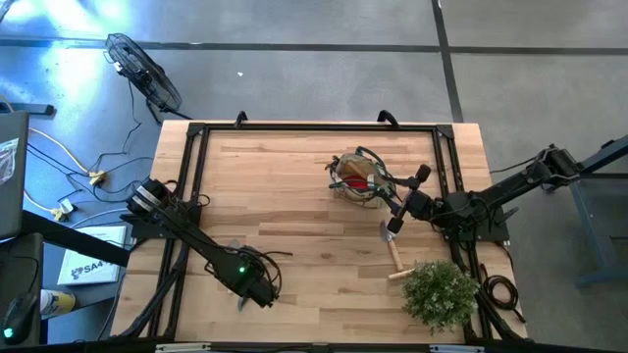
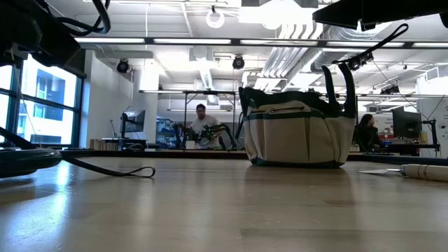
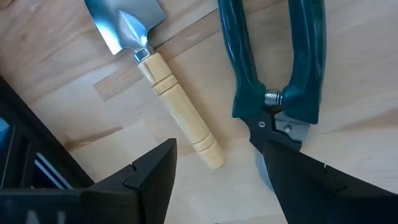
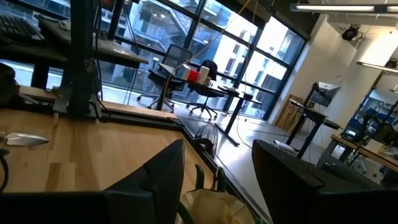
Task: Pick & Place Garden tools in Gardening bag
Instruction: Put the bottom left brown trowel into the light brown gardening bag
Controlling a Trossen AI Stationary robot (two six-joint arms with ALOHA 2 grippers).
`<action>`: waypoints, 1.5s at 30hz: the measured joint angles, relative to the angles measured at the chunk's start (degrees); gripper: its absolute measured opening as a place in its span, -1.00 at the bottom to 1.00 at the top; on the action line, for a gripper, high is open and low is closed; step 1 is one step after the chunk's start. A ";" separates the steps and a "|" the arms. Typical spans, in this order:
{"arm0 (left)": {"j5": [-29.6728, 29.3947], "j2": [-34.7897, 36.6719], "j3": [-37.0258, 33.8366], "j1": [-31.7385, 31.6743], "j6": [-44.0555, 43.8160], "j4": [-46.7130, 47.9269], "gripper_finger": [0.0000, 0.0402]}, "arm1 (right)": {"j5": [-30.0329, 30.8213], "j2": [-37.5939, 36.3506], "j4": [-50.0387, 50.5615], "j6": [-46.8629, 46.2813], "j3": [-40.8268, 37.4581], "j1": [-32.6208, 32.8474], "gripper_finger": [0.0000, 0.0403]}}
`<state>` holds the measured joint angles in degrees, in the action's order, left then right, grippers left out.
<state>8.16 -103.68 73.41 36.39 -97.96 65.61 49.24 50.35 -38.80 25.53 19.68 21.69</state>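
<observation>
the left gripper (image 3: 214, 180) hovers low over the table's near-left part with its fingers spread, right above a pale-handled trowel (image 3: 163, 87) and a pair of dark green pruning shears (image 3: 277, 68) lying side by side, so it should probably centre on one handle and drop straight down, lest it nudge the neighbour. farther off, the right gripper (image 1: 400, 208) sits beside the gardening bag (image 1: 358, 176), fingers parted and empty as far as i can tell. i count two trowels, the second (image 1: 391, 247) near the bushy plant (image 1: 440, 291), one pair of shears, one bag.

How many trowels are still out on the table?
2: one trowel by the plant on the right; another trowel under the left pincer. The bag may hide more.
</observation>
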 joint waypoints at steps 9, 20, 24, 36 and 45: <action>3.65 0.01 0.00 -0.03 3.66 4.72 0.15 | 0.06 0.00 4.54 -2.60 0.00 0.02 -0.11; -0.81 7.58 0.01 -1.54 4.92 14.64 -0.21 | -0.36 0.00 8.59 -7.94 0.00 0.07 -0.11; -5.01 10.82 0.00 -1.14 1.61 15.36 -0.33 | -0.36 0.00 9.12 -9.20 0.00 0.07 -0.11; -3.73 11.32 -17.21 0.75 -8.40 -14.22 -0.36 | -0.38 0.00 10.53 -8.89 0.00 0.07 -0.11; -0.82 11.28 -20.61 0.73 -10.35 -21.42 -0.36 | -0.40 0.00 11.75 -8.84 0.00 0.07 -0.11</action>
<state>7.34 -92.40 52.80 37.12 -108.31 44.19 48.84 50.35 -27.05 16.69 19.68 21.76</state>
